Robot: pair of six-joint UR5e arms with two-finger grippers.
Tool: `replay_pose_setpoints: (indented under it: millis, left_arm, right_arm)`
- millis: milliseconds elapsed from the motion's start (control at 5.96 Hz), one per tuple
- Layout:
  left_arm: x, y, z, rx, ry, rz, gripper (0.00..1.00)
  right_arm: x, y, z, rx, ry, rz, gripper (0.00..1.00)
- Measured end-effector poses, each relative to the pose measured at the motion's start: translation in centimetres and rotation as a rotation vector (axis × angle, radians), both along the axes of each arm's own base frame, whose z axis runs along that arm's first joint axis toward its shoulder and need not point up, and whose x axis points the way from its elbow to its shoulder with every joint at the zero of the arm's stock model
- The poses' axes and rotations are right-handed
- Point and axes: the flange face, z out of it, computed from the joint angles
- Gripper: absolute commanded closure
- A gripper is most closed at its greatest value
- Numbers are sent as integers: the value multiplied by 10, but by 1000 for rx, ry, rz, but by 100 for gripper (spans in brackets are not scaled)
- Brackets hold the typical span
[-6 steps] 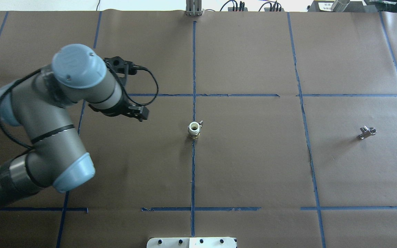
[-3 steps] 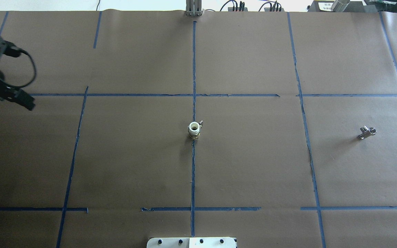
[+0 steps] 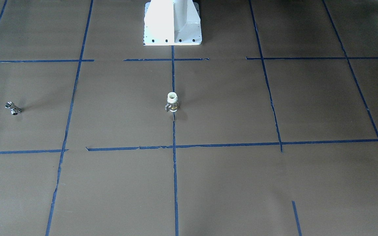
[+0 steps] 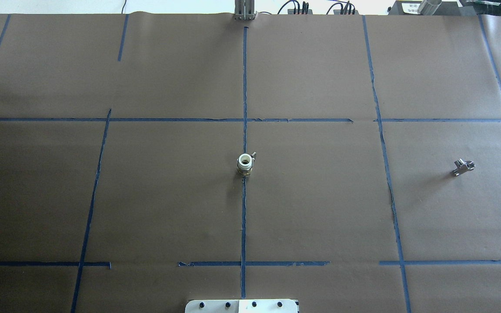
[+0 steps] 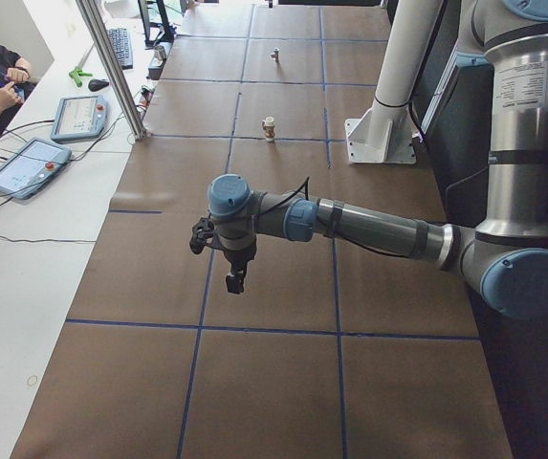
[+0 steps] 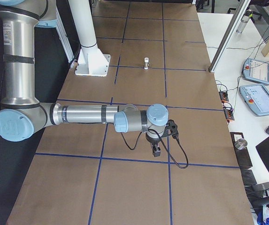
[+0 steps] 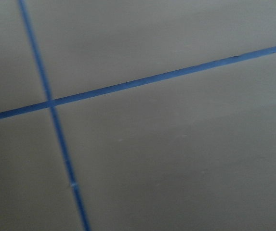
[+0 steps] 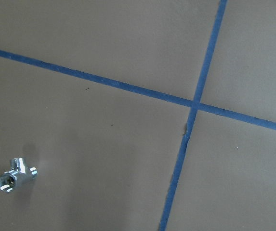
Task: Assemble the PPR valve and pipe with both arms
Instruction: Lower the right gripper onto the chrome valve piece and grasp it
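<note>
The PPR valve (image 4: pixel 245 164) stands upright on the centre tape line, white end up, and also shows in the front view (image 3: pixel 172 102) and the left side view (image 5: pixel 269 128). The chrome pipe (image 4: pixel 463 167) lies far to the right, apart from the valve, and shows in the right wrist view (image 8: pixel 15 175). My left gripper (image 5: pixel 235 284) hangs over the table's left end, far from the valve. My right gripper (image 6: pixel 156 152) hangs over the right end, near the pipe. I cannot tell whether either is open or shut. Neither arm shows in the overhead view.
The white pedestal (image 3: pixel 172 23) stands at the robot's side of the table. Blue tape lines (image 4: pixel 244 87) grid the brown paper. An aluminium post (image 5: pixel 111 67) and the operators' tablets (image 5: pixel 25 167) sit along the far side.
My left arm has swung left and out of the overhead view. The valve and the pipe have not moved.
</note>
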Motion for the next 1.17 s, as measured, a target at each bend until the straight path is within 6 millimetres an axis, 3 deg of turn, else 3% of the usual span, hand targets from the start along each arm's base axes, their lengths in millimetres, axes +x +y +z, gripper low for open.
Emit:
replay_pose_setpoints:
  millis: [168, 336, 839, 1174]
  left_arm:
    - [-11, 22, 29, -51, -4, -8, 0]
    - [-14, 33, 43, -73, -7, -11, 0]
    - [-14, 34, 39, -64, -7, -12, 0]
    - [-14, 33, 38, -63, -6, -14, 0]
  right_arm:
    - [-21, -4, -21, -34, -8, 30, 0]
    - [-49, -5, -34, -65, 2, 53, 0]
    - [-153, 7, -54, -93, -4, 129, 0]
    - [-195, 25, -51, -84, 11, 128, 0]
